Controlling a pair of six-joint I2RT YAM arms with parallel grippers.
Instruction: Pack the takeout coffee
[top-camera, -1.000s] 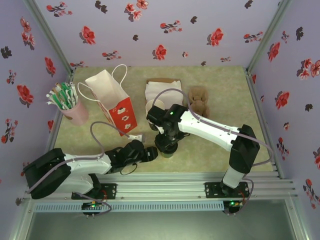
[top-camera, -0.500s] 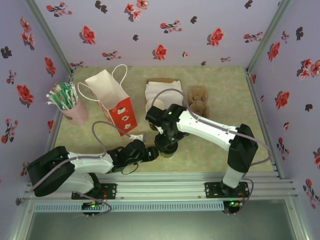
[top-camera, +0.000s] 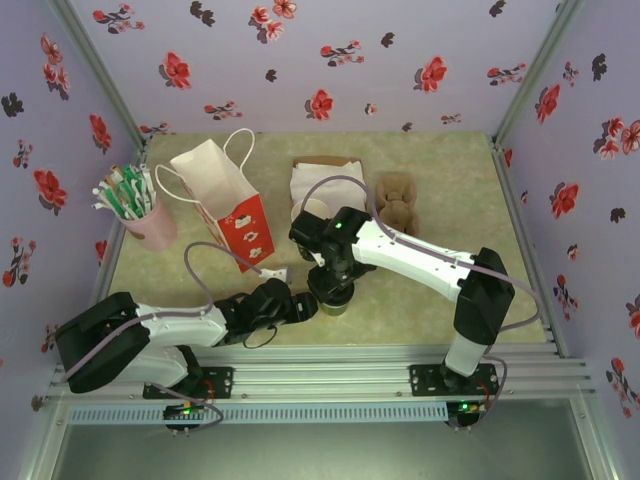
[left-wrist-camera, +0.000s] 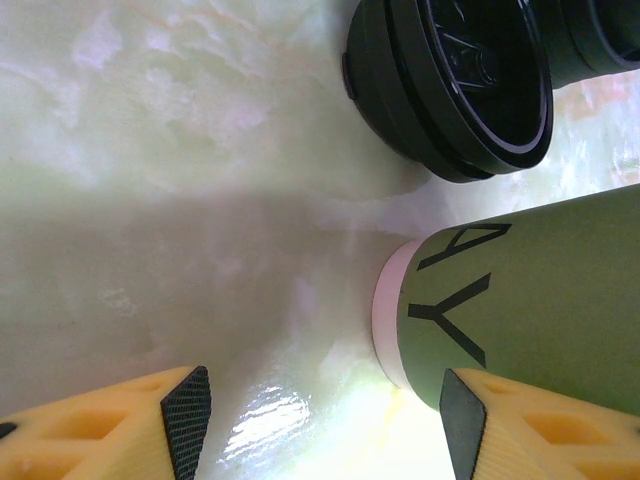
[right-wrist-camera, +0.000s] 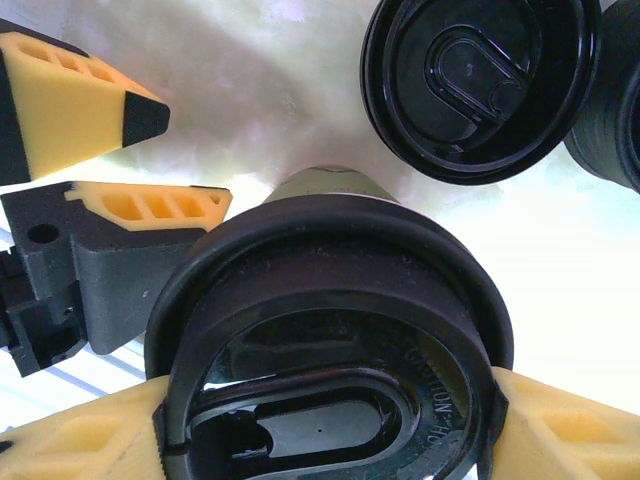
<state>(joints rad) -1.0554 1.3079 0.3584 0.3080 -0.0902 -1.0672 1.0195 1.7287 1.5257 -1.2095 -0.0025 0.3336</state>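
Observation:
The takeout coffee cup (left-wrist-camera: 540, 300) has an olive-green wall with black letters and a pale bottom edge, and it stands on the table near the front (top-camera: 336, 303). My right gripper (right-wrist-camera: 320, 440) is shut on a round black lid (right-wrist-camera: 330, 340), held right over the cup's mouth; a strip of green wall (right-wrist-camera: 330, 185) shows beneath it. My left gripper (left-wrist-camera: 320, 420) is open low beside the cup, its right finger (left-wrist-camera: 470, 425) close against the cup's wall and the gap otherwise empty. The left gripper's yellow fingers (right-wrist-camera: 150, 205) appear beside the cup in the right wrist view.
A spare black lid (right-wrist-camera: 480, 80) lies on the table just beyond the cup, with another dark round piece (right-wrist-camera: 612, 120) next to it. Farther back stand a white and red paper bag (top-camera: 225, 200), a pink holder of sachets (top-camera: 135, 215), a white box (top-camera: 325, 185) and a brown carrier (top-camera: 398, 200).
My left gripper has crept a little to the right, closer to the cup. The right gripper with the lid has shifted slightly left over the cup.

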